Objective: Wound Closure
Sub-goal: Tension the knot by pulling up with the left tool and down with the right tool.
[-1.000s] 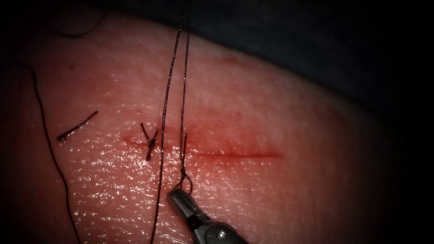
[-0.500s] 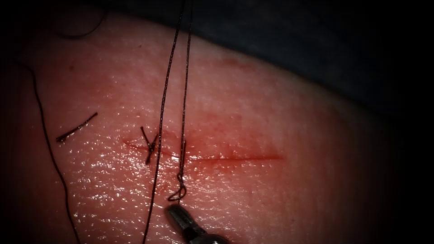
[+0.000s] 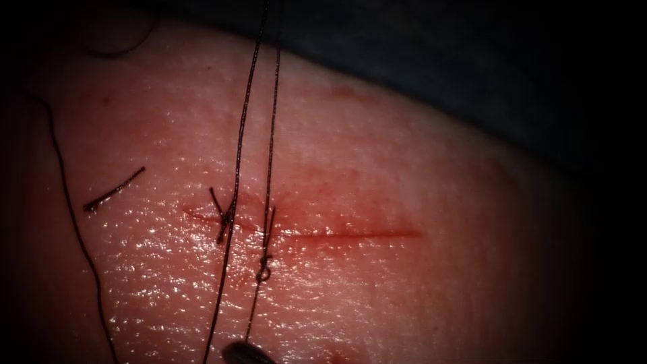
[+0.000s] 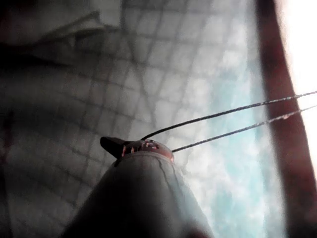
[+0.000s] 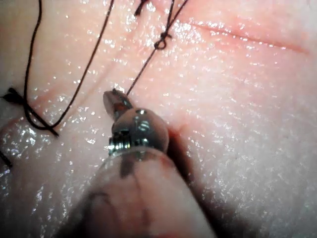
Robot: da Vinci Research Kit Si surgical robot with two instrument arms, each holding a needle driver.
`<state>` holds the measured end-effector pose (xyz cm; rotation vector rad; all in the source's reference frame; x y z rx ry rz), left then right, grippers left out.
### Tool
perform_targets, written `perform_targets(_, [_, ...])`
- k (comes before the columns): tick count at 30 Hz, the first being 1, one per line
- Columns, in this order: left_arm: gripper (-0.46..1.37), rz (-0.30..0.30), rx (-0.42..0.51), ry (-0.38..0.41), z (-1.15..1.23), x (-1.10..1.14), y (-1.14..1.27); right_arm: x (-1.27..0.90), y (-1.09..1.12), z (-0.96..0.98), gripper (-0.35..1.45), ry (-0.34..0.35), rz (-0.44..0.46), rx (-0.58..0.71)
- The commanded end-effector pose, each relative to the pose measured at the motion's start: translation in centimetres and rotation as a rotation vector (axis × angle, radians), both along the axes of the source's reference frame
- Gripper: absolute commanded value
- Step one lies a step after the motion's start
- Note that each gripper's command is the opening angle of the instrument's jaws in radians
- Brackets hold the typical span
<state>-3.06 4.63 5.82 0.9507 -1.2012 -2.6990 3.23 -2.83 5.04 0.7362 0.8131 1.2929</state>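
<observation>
The tissue [image 3: 377, 168] bears a horizontal cut [image 3: 350, 234] with a tied stitch [image 3: 222, 217] at its left end. Just right of it, a small knot loop [image 3: 265, 271] sits below the cut on a second stitch. Two thread strands [image 3: 269, 135] rise past the upper edge, one of them from here. From the knot a strand runs down to my right tool [image 3: 246, 352], whose tip shows at the lower edge. In the right wrist view the right tool [image 5: 116, 101] is shut on that thread, close under the knot [image 5: 161, 42]. My left tool [image 4: 130, 146] holds two taut thread strands [image 4: 223, 114].
A short cut piece of thread [image 3: 114, 189] lies on the tissue left of the cut. A long loose thread [image 3: 71, 209] curves down the far left side. Red fluid [image 3: 317, 222] stains the tissue around the cut. A dark drape [image 3: 472, 61] lies behind the tissue.
My right tool has drawn back toward the lower edge with the thread. The loop below the cut has shrunk to a small knot and moved up nearer the cut.
</observation>
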Motion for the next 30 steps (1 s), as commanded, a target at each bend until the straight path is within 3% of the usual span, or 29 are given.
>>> perform_targets(1, [-0.35, 0.001, 0.012, -0.018, 0.03, -0.02, 0.04, -0.01, 0.06, 0.00, -0.35, 0.029, -0.072, 0.039])
perform_targets(5, [-0.35, -0.006, 0.020, -0.015, 0.07, -0.18, 0.14, -0.03, 0.18, -0.06, -0.35, 0.119, -0.184, 0.138])
perform_targets(9, [-0.35, -0.007, 0.000, 0.022, 0.12, -0.41, 0.21, -0.03, 0.33, -0.11, -0.35, 0.251, -0.215, 0.265])
perform_targets(14, [-0.35, -0.014, -0.020, 0.044, 0.20, -0.73, 0.35, 0.01, 0.36, -0.11, -0.35, 0.303, -0.264, 0.498])
perform_targets(22, [-0.35, -0.035, -0.037, 0.047, 0.34, -1.13, 0.60, 0.16, 0.38, -0.30, -0.35, 0.471, -0.225, 0.693])
perform_targets(30, [-0.35, -0.047, -0.059, 0.086, 0.51, -1.47, 0.88, 0.28, 0.26, -0.37, -0.35, 0.503, -0.180, 0.764])
